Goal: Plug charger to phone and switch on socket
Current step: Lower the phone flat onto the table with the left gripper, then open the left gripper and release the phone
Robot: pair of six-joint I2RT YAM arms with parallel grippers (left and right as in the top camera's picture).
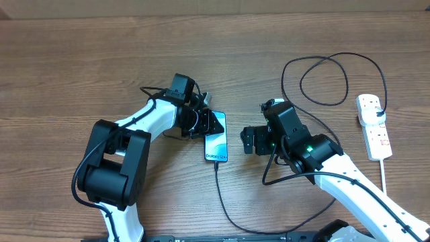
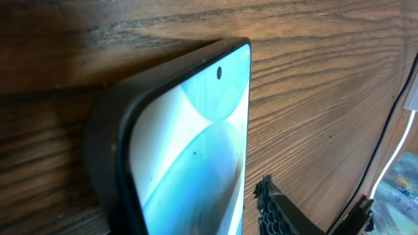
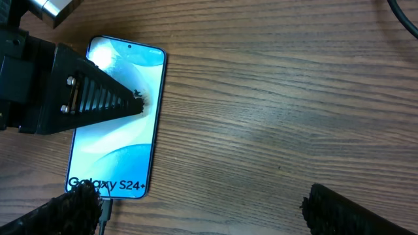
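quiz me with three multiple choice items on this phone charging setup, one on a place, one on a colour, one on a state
1. Where does the socket lie relative to the phone?
A) under it
B) well apart, on the right arm's side
C) touching its left edge

2. What colour is the phone's screen?
A) red
B) light blue
C) green

3. How is the right gripper?
A) shut, holding nothing
B) shut on the phone
C) open, holding nothing

Answers:
1 B, the overhead view shows it far off beyond the right arm.
2 B, both wrist views show pale blue.
3 C, its fingers stand wide apart in its own wrist view.
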